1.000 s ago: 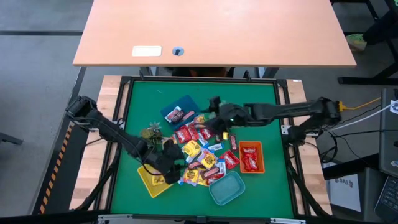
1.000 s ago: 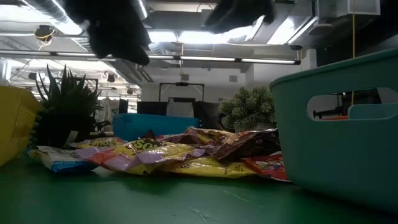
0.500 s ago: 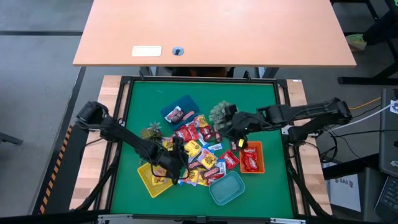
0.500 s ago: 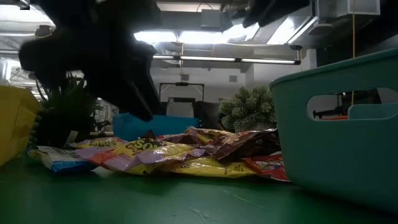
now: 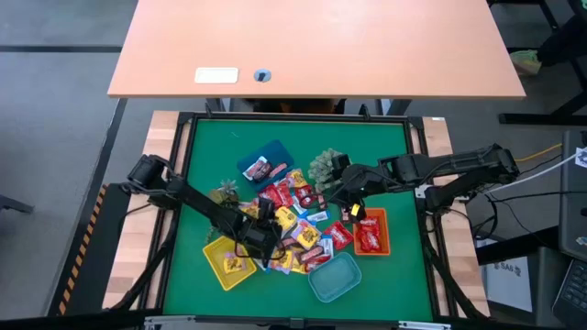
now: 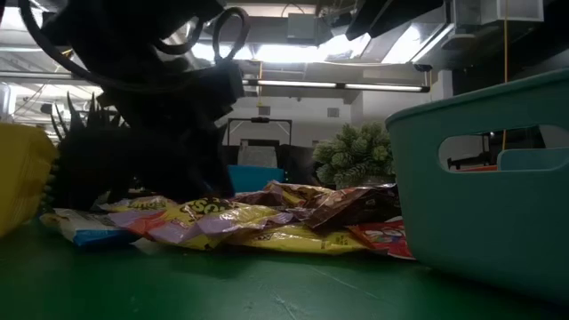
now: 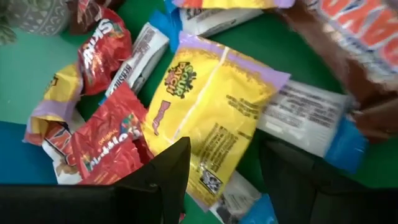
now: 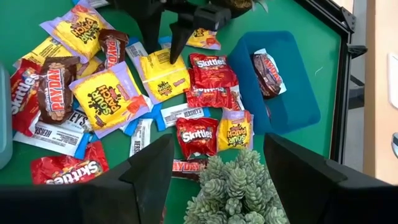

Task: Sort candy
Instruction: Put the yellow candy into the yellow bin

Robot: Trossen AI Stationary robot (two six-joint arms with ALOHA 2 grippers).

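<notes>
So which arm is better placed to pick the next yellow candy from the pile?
Left. The left gripper hangs open directly over a yellow candy in the pile. The right gripper sits at the pile's edge, above a green plant.

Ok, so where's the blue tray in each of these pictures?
High view: the blue tray lies at the far edge of the candy, left of centre.
Low view: a blue strip at the back, mid-left.
Left wrist view: a blue patch at one edge may be it; cannot tell.
Right wrist view: upper right.
Shared landmark: the pale plant beside it.
</notes>
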